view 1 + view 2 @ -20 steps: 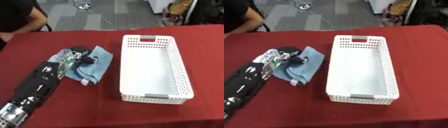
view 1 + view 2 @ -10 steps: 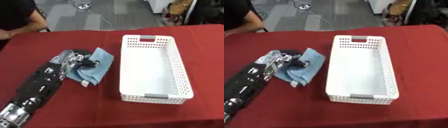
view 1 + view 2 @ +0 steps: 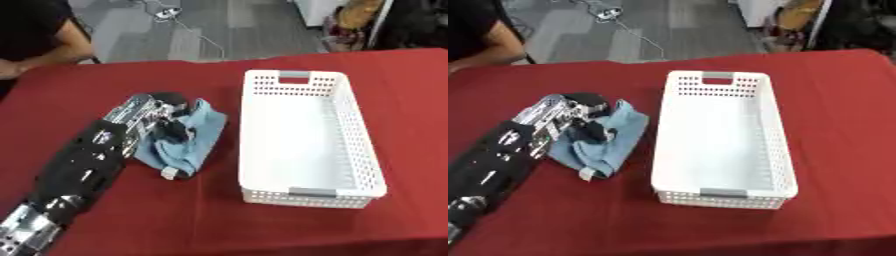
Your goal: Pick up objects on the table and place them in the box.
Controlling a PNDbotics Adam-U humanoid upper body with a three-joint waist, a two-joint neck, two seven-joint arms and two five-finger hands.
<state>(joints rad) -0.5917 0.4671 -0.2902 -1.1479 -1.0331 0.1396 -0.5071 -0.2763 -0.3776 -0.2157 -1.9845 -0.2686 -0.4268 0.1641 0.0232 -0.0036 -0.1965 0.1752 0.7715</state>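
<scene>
Even, fairly bright overhead light falls on the red table (image 3: 105, 85), with only soft, short shadows — a faint one hugs the near wall of the white box (image 3: 302, 192). The box's floor is washed out to a pale bluish white with little detail, and both views are soft and blocky throughout. The left hand (image 3: 162, 112) and its dark arm look smeared, silver parts catching small glints — the grey floor beyond the table is hazy too.
</scene>
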